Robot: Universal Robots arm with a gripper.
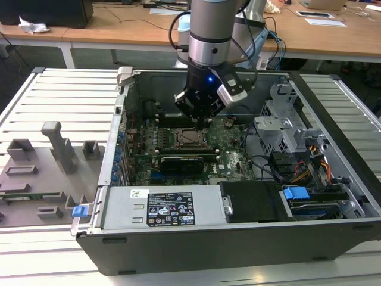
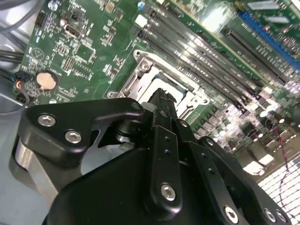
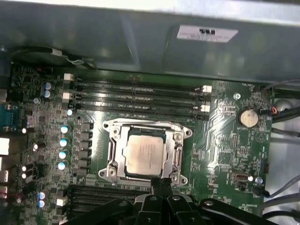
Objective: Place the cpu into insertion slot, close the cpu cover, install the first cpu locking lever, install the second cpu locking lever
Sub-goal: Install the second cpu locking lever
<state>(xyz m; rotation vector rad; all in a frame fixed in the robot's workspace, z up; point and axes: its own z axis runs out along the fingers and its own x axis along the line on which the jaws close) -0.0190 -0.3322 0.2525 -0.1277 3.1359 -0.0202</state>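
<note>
Mobo (image 3: 220, 140) is green w/ fine pale traces, black memory slots (image 3: 136, 96) in rows. Cpu (image 3: 144, 155) top is silver-grey, cpu cover (image 3: 115, 127) shiny silver. End effector (image 1: 199, 119) is black w/ a blue light. PC case (image 1: 238, 238) dark grey, psu (image 1: 169, 208) silver w/ a black label, surface (image 1: 65, 95) pale grey slats.

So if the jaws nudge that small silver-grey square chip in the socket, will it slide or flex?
The small silver-grey square chip looks like a flat metal-topped slab, so probably stiff. The silvery metal frame plate rings it, so sliding seems unlikely. Its top looks smooth, likely slippery.
</note>
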